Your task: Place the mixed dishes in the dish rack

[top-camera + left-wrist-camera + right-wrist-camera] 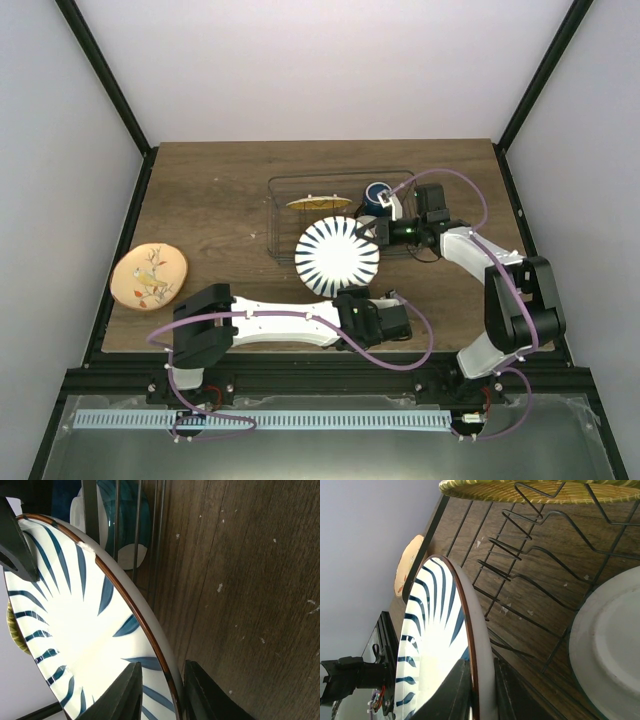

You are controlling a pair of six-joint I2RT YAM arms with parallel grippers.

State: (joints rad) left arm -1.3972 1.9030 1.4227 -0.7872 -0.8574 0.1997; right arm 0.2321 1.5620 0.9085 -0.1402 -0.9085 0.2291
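Two arms at a striped plate beside the dish rack.

**Striped plate** (337, 257) (75, 630) (432, 645): white with dark radial stripes and a brown rim. It is held up nearly level at the near side of the dish rack (272, 220) (530, 555). From above it overlaps the rack's near wall. Nearly its whole rim is visible from above.

**Right tool** (383, 232) (481, 662): clamped narrow on the plate's far-right rim, one finger on each face.

**Left tool** (350, 296) (162, 665): at the plate's near rim, its fingers (127, 695) straddling the edge. The jaws are slightly parted, with a thin dark gap between the rim and the outer finger. Whether the inner pad touches the plate's face is not clear from the wrist view.

**Orange-yellow plate** (318, 203) (545, 491): held on edge among the dividers in the far part of the rack.

**Dark blue cup** (377, 193) (125, 520): inside the rack at its far-right corner, just beyond the right tool.

**Tan painted plate** (149, 276) (410, 562): lying flat on the wooden tabletop (220, 200) (250, 605) near its left edge, well apart from the rack.
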